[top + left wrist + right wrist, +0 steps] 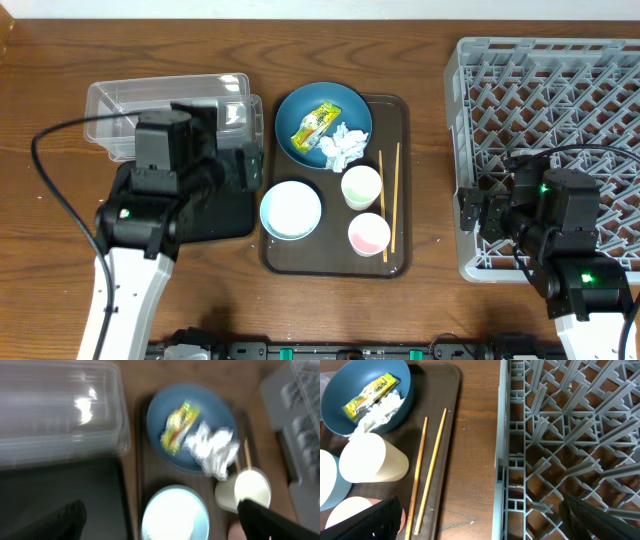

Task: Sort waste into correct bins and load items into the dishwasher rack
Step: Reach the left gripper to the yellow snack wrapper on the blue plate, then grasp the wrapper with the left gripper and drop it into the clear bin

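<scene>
The blue dish [295, 115] on the brown serving tray [398, 105] holds the yellow-green wrapper [315, 122] and the white tissue [345, 147]. The white bowl [291, 209], pale green cup [361, 186], pink cup [368, 234] and chopsticks [390, 200] also lie on that tray. My left gripper [165, 525] is open and empty by the right end of the clear tub. My right gripper [485, 520] is open and empty over the left part of the grey rack [570, 435]. A tiny white speck [472, 521] lies on the table strip between the chopsticks and the rack.
The clear tub [150, 105] stands at the back left. The black tray [225, 215] lies in front of it, mostly under my left arm. The rack [560, 100] fills the right side. Cables run beside both arms.
</scene>
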Controlling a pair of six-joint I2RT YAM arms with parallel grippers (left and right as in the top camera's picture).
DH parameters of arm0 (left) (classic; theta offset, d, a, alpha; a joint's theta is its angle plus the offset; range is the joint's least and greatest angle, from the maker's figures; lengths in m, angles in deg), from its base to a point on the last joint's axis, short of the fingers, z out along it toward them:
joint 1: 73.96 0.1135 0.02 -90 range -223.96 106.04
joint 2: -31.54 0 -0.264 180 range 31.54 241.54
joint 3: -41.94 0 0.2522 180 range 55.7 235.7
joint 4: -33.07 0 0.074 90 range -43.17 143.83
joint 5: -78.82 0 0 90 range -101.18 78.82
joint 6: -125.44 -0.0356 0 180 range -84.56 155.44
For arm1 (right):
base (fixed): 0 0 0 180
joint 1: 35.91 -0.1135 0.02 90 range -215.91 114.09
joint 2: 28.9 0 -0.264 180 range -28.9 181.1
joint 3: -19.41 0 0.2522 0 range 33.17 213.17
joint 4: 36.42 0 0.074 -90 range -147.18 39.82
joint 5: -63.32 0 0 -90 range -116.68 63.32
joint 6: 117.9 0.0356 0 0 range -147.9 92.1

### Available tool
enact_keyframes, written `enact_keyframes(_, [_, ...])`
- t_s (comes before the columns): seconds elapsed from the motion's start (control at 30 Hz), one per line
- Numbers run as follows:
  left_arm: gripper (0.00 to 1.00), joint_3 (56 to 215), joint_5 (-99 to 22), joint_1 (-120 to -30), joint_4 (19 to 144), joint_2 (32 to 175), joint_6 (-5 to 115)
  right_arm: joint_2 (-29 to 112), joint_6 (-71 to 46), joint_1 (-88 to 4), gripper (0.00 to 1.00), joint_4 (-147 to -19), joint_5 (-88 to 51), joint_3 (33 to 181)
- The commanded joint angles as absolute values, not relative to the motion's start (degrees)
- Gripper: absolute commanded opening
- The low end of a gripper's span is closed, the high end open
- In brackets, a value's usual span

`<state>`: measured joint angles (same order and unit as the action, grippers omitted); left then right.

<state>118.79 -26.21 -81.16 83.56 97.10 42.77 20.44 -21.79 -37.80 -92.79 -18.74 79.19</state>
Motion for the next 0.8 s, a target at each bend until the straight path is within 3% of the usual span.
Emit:
enact_keyframes(0.0, [0.98, 121.2, -27.5, -82.9, 80.9, 102.7, 43.5, 20.2, -21.7, -38.1, 0.99, -92.9, -18.5, 80.4])
enact_keyframes(0.33, [0.92, 136.4, -27.2, -88.4, 80.4, 127.6, 33.8, 20.2, -21.7, -38.1, 0.99, -93.3, -18.3, 80.4])
enact_keyframes(0.53, [0.92, 137.4, -22.9, -92.8, 76.7, 137.6, 25.5, 20.2, -21.7, -38.1, 0.99, -93.3, -18.3, 80.4])
enact_keyframes(0.77, [0.93, 137.4, -21.0, -94.3, 69.7, 146.5, 25.4, 20.2, -21.7, -38.1, 0.99, -93.4, -18.3, 80.4])
